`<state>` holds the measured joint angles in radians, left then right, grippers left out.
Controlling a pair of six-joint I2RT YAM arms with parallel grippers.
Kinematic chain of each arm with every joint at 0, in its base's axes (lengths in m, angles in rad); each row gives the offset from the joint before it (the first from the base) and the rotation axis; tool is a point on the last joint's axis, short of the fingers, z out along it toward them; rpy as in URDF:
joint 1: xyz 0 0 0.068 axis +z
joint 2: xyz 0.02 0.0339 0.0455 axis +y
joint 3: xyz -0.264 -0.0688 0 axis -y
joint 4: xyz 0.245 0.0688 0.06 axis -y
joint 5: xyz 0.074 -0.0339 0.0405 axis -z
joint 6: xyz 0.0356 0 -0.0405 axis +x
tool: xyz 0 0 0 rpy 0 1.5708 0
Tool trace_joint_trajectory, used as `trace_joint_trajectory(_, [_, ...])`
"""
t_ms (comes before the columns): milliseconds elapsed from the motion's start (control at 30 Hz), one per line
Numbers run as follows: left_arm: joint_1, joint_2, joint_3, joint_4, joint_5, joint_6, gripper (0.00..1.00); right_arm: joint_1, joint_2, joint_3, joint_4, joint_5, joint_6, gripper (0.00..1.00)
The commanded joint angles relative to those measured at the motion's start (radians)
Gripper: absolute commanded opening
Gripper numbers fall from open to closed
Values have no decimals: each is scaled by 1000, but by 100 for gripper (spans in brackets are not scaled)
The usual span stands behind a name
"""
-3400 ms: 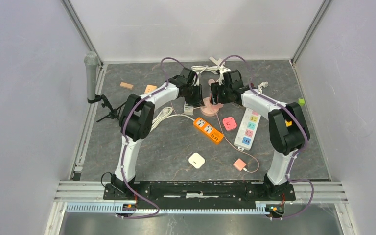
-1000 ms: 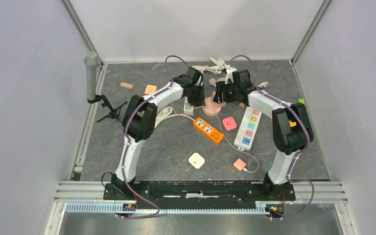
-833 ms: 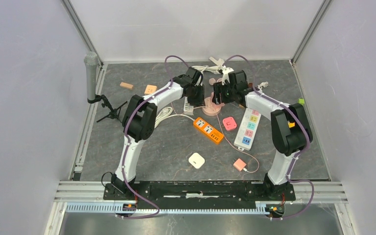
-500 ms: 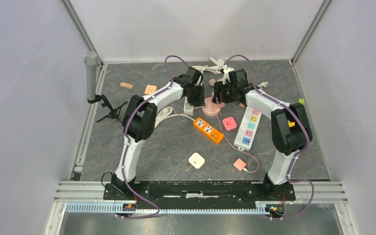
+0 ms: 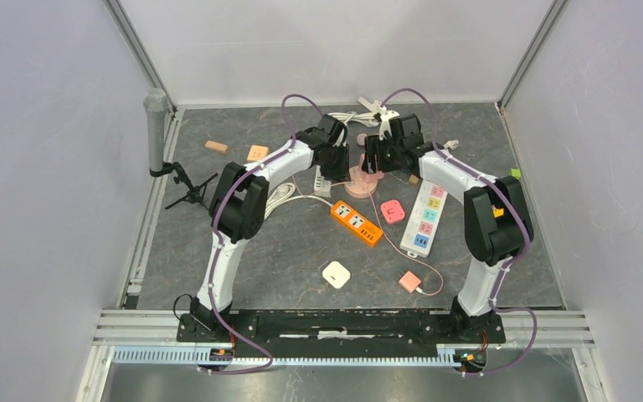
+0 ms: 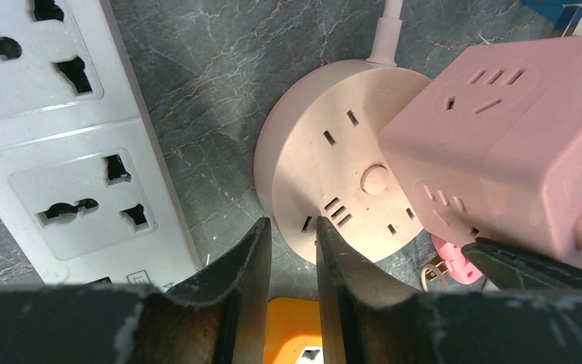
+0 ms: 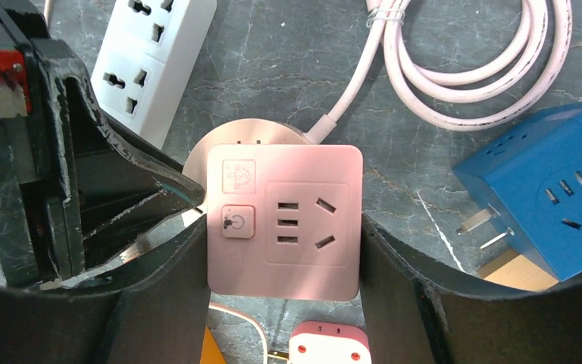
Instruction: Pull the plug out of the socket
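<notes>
Currently the R gripper (image 7: 284,227) is clamped on the pink cube plug (image 7: 303,189), 1 finger flat on each side of it, approx centred in the right wrist view. The cube sits over the round pink socket (image 6: 326,167), covering its right part. From the left wrist cam the cube (image 6: 500,152) looks tilted and a bit raised. Can't tell if its prongs are in or out of the disc.

The L gripper (image 6: 293,227) has its 2 fingers nearly together, w/ only a narrow slit between them, gripping the round socket's rim. The tips are right at the near rim of the round socket. In the right wrist view the same L fingers converge to a point at the disc's left edge, just beside the cube.

From the top cam both grippers meet at the far middle of the table (image 5: 285,260), L (image 5: 337,159) and R (image 5: 374,157), w/ the round socket (image 5: 360,178) just below and between them.

Other items:
- A white power strip (image 6: 68,152) lies just left of the disc.
- A blue cube adapter (image 7: 553,205) lies to the right, prongs pointing toward the pink cube.
- A coiled pale cable (image 7: 462,76) lies behind.
- An orange strip (image 5: 357,223) and a small pink adapter (image 5: 393,211) lie nearer the bases.
- A pastel multi-socket strip (image 5: 426,219) lies under the R arm.
</notes>
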<state>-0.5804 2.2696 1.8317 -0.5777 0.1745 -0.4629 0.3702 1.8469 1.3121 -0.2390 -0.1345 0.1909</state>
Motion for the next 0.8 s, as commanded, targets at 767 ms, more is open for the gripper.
trace_joint_trajectory(767, [13,36,91,-142,-57,64,36,-88,-306,16,154,20,157,0])
